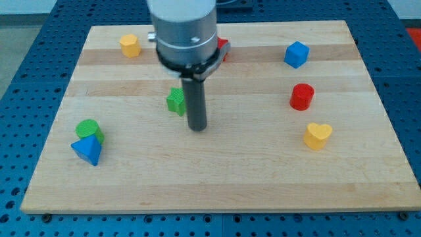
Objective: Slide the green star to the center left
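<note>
The green star (175, 102) lies on the wooden board (217, 178), left of the board's middle. My tip (198, 128) rests just to the view's right of the star and slightly below it, and the rod covers the star's right edge. I cannot tell whether the rod touches the star.
A green cylinder (87, 128) and a blue triangle (87, 151) sit together at the lower left. A yellow hexagon (130, 45) is at the top left. A red block (223, 49) shows partly behind the arm. A blue cube (297, 54), a red cylinder (302, 97) and a yellow heart (318, 135) lie on the right.
</note>
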You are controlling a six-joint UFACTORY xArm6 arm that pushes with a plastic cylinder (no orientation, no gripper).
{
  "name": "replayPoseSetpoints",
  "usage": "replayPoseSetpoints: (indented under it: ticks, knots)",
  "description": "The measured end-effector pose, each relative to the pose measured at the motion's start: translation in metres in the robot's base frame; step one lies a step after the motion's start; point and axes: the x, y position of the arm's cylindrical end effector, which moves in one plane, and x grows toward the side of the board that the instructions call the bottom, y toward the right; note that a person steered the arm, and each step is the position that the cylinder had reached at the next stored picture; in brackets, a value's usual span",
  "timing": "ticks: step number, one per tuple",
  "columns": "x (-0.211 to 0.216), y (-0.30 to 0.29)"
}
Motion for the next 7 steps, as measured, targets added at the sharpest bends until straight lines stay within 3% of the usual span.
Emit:
replayPoseSetpoints:
  ticks: [2,3,4,5,6,7]
  knots:
    - [-0.022,-0.052]
    - [-0.026,-0.005]
    - [-0.045,-0.031]
    - [-0.054,-0.101]
    - [-0.054,-0.125]
    - [-0.054,-0.108]
